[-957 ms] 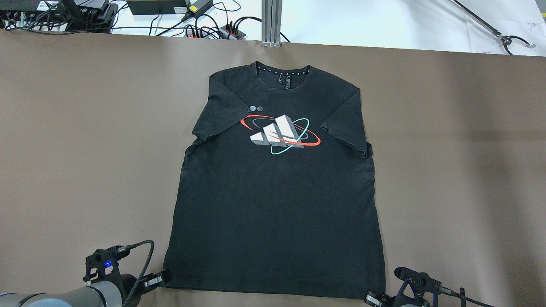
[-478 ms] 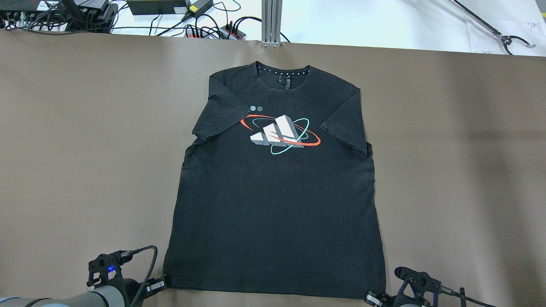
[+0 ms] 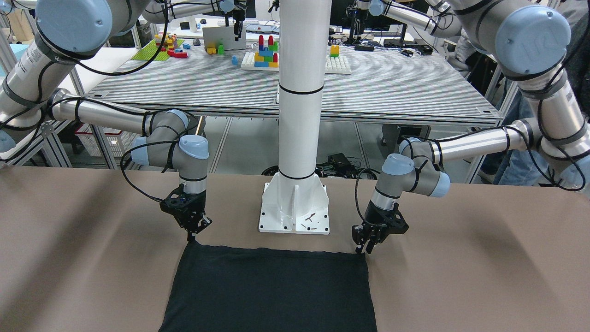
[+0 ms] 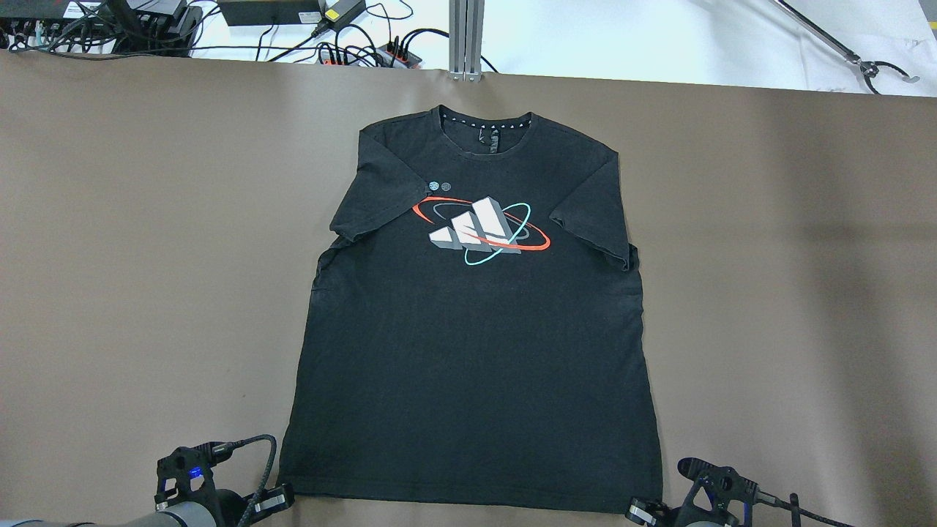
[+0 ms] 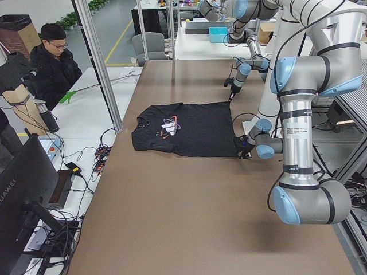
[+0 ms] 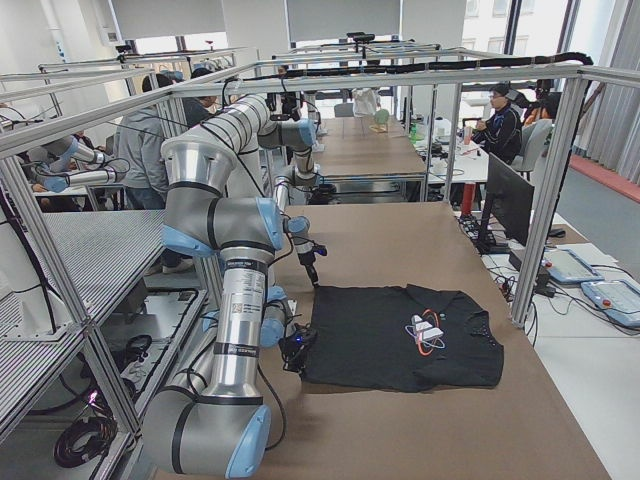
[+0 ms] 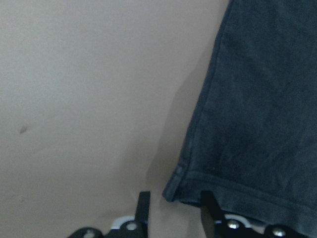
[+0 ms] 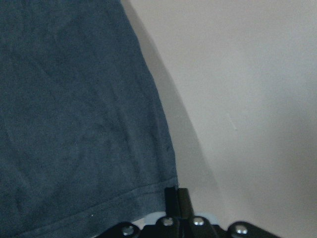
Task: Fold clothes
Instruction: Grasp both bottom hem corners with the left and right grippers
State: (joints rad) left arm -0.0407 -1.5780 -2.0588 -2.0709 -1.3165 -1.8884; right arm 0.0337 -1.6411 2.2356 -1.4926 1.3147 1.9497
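Overhead shows the shirt (image 4: 468, 366) with its logo (image 4: 479, 233) — front-facing, only hem (image 3: 276, 251).

We look down on the shirt (image 4: 468, 329) from behind the robot (image 3: 299, 138), and steeply from across the table (image 3: 461, 276), facing it. Two end views look along the table. Each wrist camera sits close above one near shirt corner; the front view shares both.

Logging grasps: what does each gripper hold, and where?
Right gripper: pinching the black T-shirt by one hem corner. Left gripper: open around the other, holding nothing.
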